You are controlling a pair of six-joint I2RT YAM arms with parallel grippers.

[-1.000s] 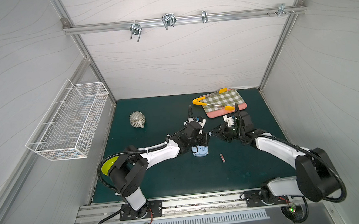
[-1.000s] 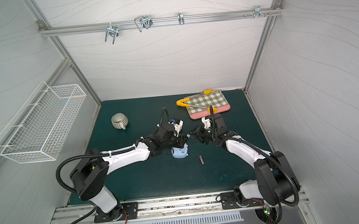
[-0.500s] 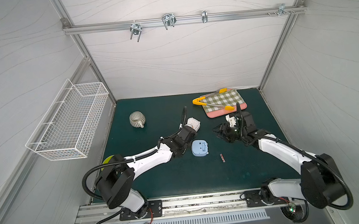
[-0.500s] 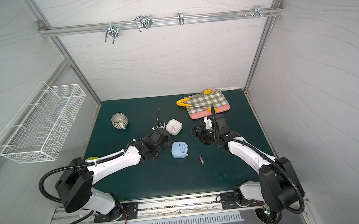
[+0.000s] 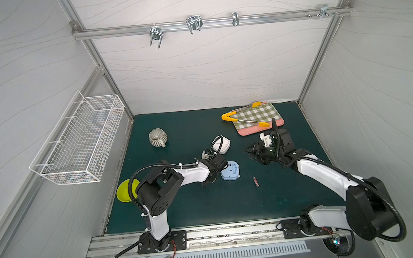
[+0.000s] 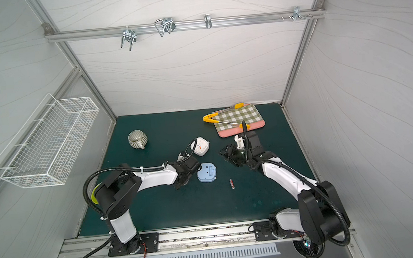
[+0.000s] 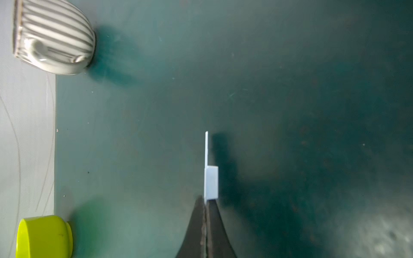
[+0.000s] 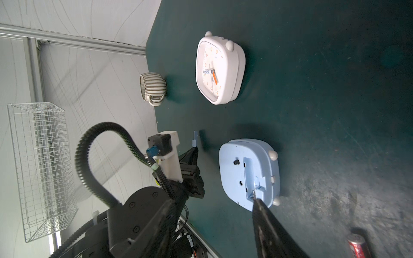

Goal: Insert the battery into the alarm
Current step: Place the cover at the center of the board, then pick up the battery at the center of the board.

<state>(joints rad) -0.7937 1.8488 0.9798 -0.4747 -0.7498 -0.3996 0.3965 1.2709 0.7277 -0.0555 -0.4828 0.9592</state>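
The light blue alarm (image 5: 230, 171) (image 8: 249, 173) lies face down mid-mat, its battery slot open with the spring showing. The small red battery (image 5: 256, 182) (image 8: 358, 245) lies on the mat to its right. My left gripper (image 7: 206, 201) (image 5: 205, 184) is shut on a thin light blue cover piece (image 7: 210, 178) (image 8: 195, 139), held just left of the alarm. My right gripper (image 5: 252, 153) (image 8: 213, 201) stands open and empty, raised to the right of the alarm. A white alarm clock (image 5: 221, 145) (image 8: 220, 67) lies face up behind the blue one.
A striped mug (image 5: 157, 137) (image 7: 53, 35) lies at the back left. A yellow-green bowl (image 5: 124, 191) (image 7: 44, 236) sits by the left wall. Yellow tongs (image 5: 245, 121) rest on a checked cloth over a pink board (image 5: 258, 116) at the back right. A wire basket (image 5: 81, 143) hangs on the left wall.
Both grippers were together over the blue alarm. The left one has drawn back to the left with the cover piece; the right one has barely moved.
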